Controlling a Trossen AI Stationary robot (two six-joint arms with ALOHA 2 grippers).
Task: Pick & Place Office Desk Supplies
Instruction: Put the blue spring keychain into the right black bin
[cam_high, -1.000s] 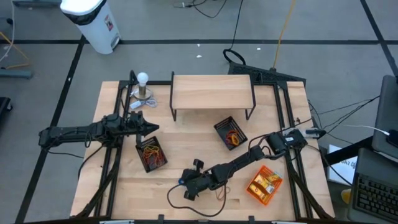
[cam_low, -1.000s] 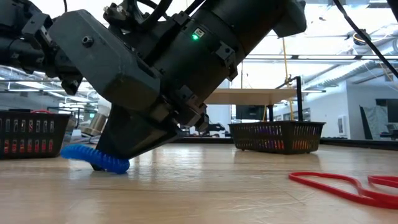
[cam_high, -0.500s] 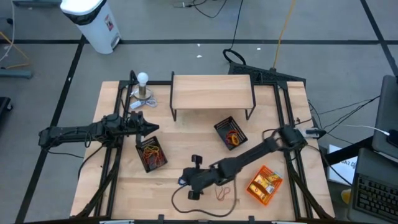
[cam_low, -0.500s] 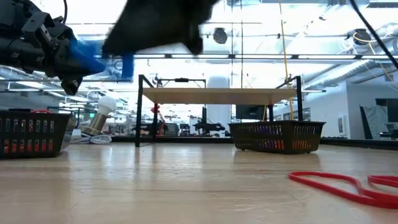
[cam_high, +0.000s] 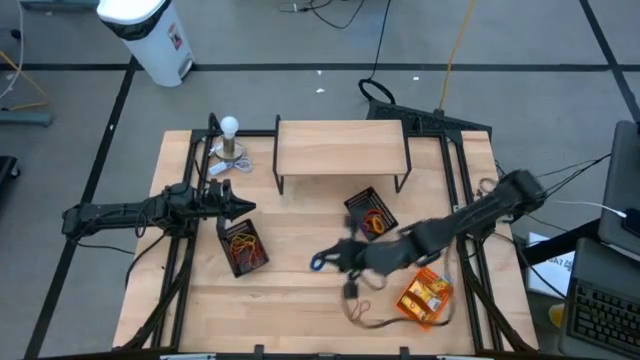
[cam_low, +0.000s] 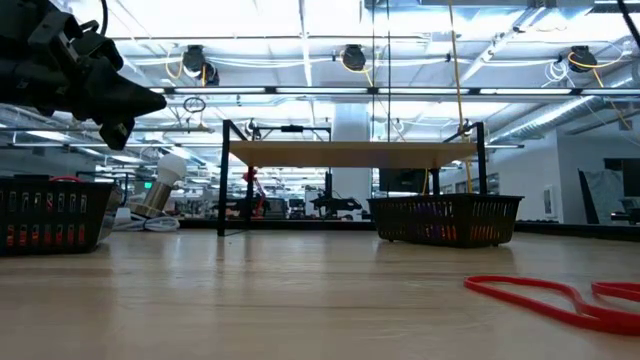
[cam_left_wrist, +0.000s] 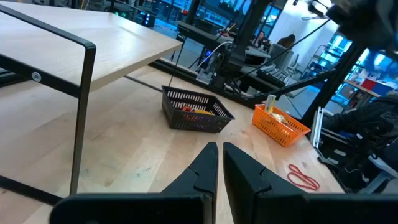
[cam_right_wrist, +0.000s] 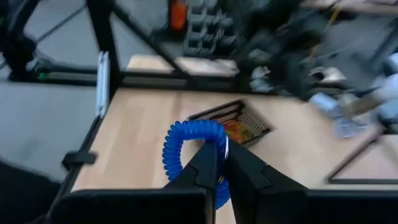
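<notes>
A blue coiled loop (cam_right_wrist: 185, 144) is in my right gripper (cam_right_wrist: 221, 163), which is shut on it above the table's middle, between the two black mesh trays; in the high view the loop (cam_high: 316, 262) shows at the gripper's left tip. A red rubber band (cam_low: 548, 298) lies flat on the table near its right front and also shows in the left wrist view (cam_left_wrist: 302, 177). Yellow-and-white packets (cam_high: 428, 293) lie in the orange tray. My left gripper (cam_left_wrist: 219, 167) is shut and empty, hovering at the table's left above the left mesh tray (cam_high: 243, 247). My right gripper pinches the blue coiled loop between its two fingers, on one side of the ring (cam_right_wrist: 214, 148). The rest of the ring stands out beyond the fingertips. The loop is lifted clear of the table.
Two black mesh trays hold rubber bands: one left of centre (cam_high: 243, 247), one nearer the middle (cam_high: 370, 212). The orange tray (cam_high: 408, 305) sits at the right front. A wooden shelf on black legs (cam_high: 340, 148) stands at the far side, with a lamp (cam_high: 231, 140) to its left.
My right gripper has risen from the table's near edge with the blue coiled loop and swung up and toward the far right, leaving the low view. The loop, which lay on the table under the fingers, is now lifted clear. The left arm has kept still.
</notes>
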